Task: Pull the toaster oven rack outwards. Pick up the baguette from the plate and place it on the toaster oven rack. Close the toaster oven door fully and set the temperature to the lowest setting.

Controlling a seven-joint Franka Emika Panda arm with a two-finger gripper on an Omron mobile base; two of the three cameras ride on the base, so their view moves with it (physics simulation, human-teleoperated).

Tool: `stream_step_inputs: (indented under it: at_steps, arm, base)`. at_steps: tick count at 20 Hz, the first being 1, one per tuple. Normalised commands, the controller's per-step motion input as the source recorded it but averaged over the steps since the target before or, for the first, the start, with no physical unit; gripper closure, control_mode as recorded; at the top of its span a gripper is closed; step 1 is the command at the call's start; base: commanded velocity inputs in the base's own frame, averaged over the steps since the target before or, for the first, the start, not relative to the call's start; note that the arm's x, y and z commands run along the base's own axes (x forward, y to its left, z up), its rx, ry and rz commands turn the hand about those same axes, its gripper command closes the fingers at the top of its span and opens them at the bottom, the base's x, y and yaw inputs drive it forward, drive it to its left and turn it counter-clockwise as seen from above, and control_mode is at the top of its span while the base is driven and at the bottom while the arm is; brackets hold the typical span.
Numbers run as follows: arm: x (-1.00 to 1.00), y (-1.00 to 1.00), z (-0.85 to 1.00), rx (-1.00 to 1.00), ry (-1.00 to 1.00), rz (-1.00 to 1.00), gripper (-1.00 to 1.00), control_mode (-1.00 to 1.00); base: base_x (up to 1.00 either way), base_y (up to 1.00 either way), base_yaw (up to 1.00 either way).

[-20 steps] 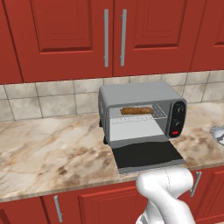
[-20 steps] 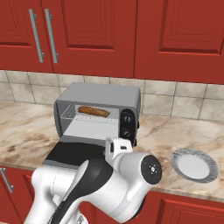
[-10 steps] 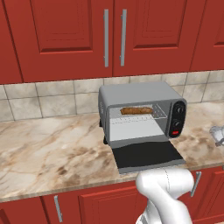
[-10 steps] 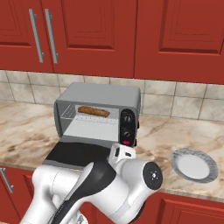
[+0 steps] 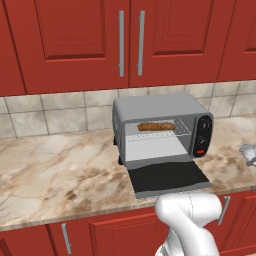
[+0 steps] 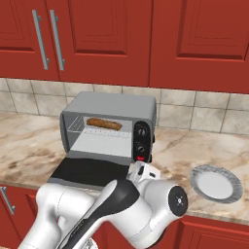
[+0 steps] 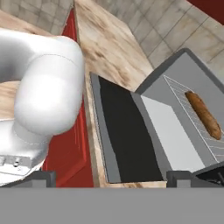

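Note:
The grey toaster oven (image 5: 162, 107) stands on the counter with its dark glass door (image 5: 167, 179) lying open and flat. The golden-brown baguette (image 5: 156, 127) lies on the wire rack (image 5: 181, 132) inside the cavity. In the hand view the baguette (image 7: 203, 114) rests on the rack (image 7: 181, 98) beyond the door (image 7: 127, 135). My gripper (image 7: 110, 180) is open, its fingertips (image 7: 41, 178) wide apart with nothing between them, low at the counter's front edge before the door. The plate (image 6: 215, 182) sits bare to the oven's right.
Two black knobs (image 6: 142, 131) and a red button (image 6: 141, 157) sit on the oven's right panel. My wrist (image 6: 144, 171) hangs by the counter edge below that panel. Red cabinet fronts (image 7: 72, 144) lie under the marble counter (image 5: 60, 170); upper cabinets hang above.
The hand and elbow have sunk lower and drifted a little to the right along the counter's front. Oven, door, baguette and plate have stayed put.

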Motion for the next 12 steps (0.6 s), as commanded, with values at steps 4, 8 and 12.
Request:
stream_step_inputs:
  at_steps: [4, 8, 12]
  arm:
    - [0.36, -0.11, -0.12, 0.14, 0.01, -0.03, -1.0, -1.0]
    - [0.34, -0.13, -0.27, 0.2, 0.07, -0.01, -1.0, -1.0]
    - [0.38, -0.14, -0.36, 0.2, 0.08, 0.0, -1.0, -1.0]
  base:
    - [0.0, 0.0, 0.0]
    - [0.0, 0.0, 0.0]
    - [0.0, 0.0, 0.0]
